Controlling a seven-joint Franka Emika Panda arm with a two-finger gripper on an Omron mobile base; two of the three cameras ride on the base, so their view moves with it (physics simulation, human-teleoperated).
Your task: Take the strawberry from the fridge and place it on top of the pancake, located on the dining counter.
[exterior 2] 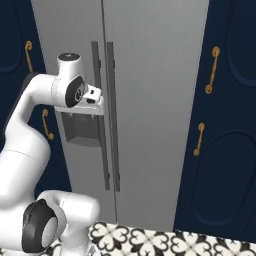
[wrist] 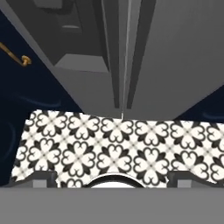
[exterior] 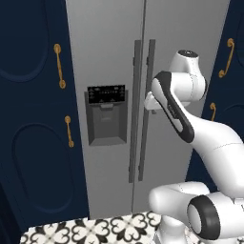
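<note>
The fridge (exterior: 119, 95) stands shut straight ahead of the robot, its two light-grey doors meeting at a seam with a dark-grey bar handle (exterior: 136, 109) on each side of it. On the left door sit the black control panel (exterior: 106, 94) and, just under it, the recessed dispenser (exterior: 107, 123). Navy cabinets (exterior: 33, 119) with gold handles (exterior: 59, 66) flank the fridge on both sides, and a black-and-white patterned floor (exterior: 95, 228) runs up to its foot.

The arm is raised with its hand near the door handles, at about the height of the dispenser. In the hand view the gripper (wrist: 112, 177) looks down along the door seam to the floor; its two dark finger tips (wrist: 41, 177) sit far apart at the lower corners, so the jaws are spread wide with nothing between them
</note>
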